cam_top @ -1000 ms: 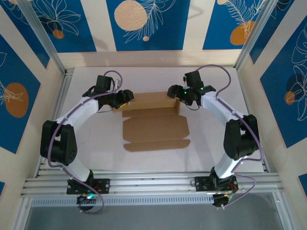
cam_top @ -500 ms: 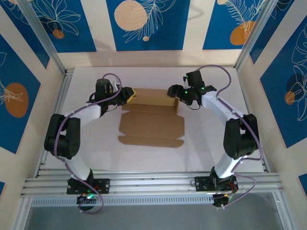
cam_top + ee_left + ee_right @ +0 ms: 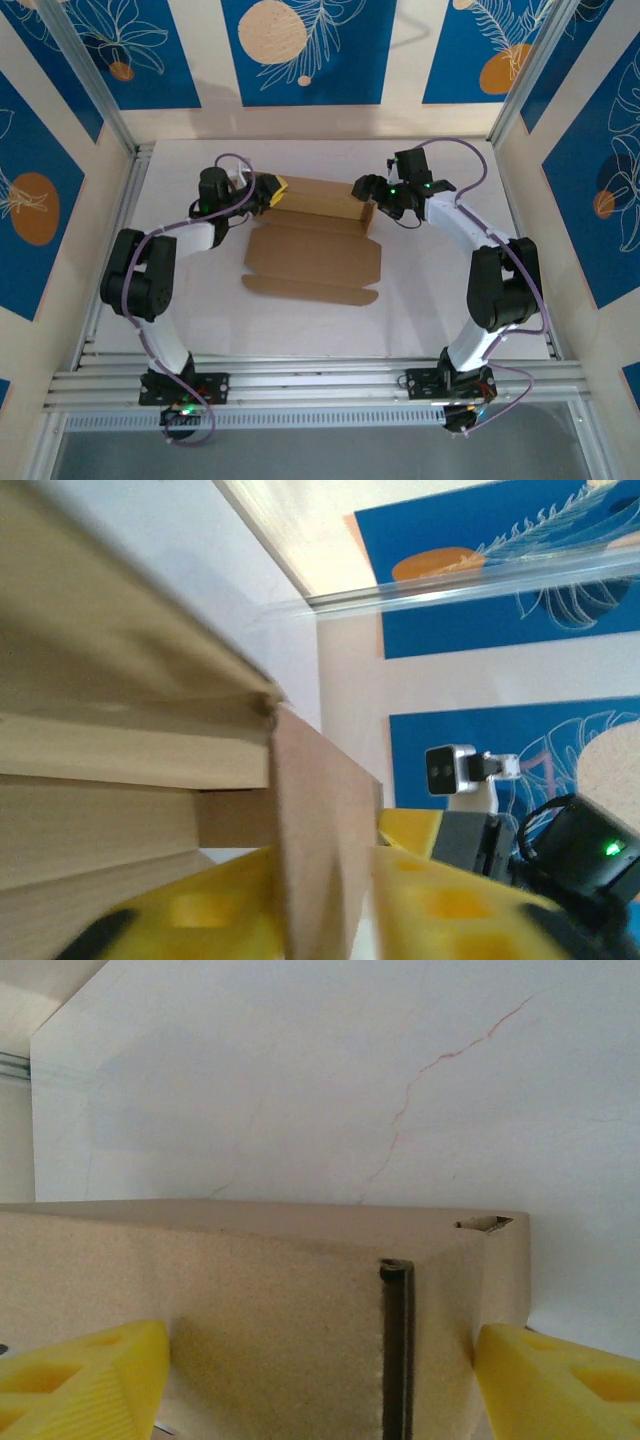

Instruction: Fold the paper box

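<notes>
The paper box is brown cardboard lying mid-table. Its back part is folded up, and a flat panel and flap lie in front. My left gripper is at the folded part's left end. In the left wrist view an upright end flap slants across the narrow gap of the left gripper and touches both yellow fingers. My right gripper is at the right end. The right gripper stands open, its fingers spread across a slotted cardboard face, one at the corner.
Bare white table lies around the cardboard. Aluminium rails run along the near edge by the arm bases. Blue patterned walls and metal posts close in the sides and back.
My left arm swung inward and back, and its gripper moved onto the left end flap and narrowed. The cardboard sheet turned slightly, its near flap shifting left. The right arm barely moved.
</notes>
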You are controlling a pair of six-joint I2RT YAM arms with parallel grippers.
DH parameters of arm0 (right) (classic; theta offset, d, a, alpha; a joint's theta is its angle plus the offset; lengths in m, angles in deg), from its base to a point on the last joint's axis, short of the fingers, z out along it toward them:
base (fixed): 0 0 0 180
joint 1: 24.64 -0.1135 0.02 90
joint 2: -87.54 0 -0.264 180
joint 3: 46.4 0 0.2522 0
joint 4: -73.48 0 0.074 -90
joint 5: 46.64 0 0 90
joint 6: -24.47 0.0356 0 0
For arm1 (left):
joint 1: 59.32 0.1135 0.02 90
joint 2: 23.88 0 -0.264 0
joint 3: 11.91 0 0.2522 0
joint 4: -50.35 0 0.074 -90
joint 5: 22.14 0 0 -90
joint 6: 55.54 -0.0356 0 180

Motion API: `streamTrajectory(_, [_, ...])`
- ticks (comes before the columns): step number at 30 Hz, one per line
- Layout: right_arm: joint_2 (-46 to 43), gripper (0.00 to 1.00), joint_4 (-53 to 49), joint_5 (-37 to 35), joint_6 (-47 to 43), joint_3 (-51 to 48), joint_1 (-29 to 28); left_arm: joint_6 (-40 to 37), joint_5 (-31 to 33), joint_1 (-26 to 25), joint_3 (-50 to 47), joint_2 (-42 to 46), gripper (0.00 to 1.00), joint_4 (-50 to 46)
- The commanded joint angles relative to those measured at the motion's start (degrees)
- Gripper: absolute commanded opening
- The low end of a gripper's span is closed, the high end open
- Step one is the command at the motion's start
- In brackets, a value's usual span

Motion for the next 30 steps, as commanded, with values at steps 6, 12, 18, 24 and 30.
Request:
streamTrajectory(6, [1.82, 0.76, 1.6, 8.67, 7.08, -3.28, 3.48, -24.2, 6.94, -0.35, 6.12, 10.19, 0.62, -36.5])
streamTrajectory(12, [2.6, 0.73, 1.9, 9.59, 7.27, -3.6, 4.59, -37.56, 18.66, -0.26, 5.73, 20.06, 0.66, -52.33])
streamTrajectory(18, [2.76, 0.72, 4.86, 12.85, 7.34, -5.69, 6.43, -37.83, 23.92, 1.03, 0.26, 20.35, 0.69, -47.83])
streamTrajectory(24, [1.73, 0.7, 7.24, 15.27, 7.33, -8.67, 8.86, -35.02, 22.56, 2.46, 0.2, 12.64, 0.68, -41.51])
streamTrajectory(30, [2.1, 0.69, 9.99, 18.08, 7.62, -10.66, 10.11, -31.8, 22.46, 2.98, -2.33, 8.15, 0.73, -28.43])
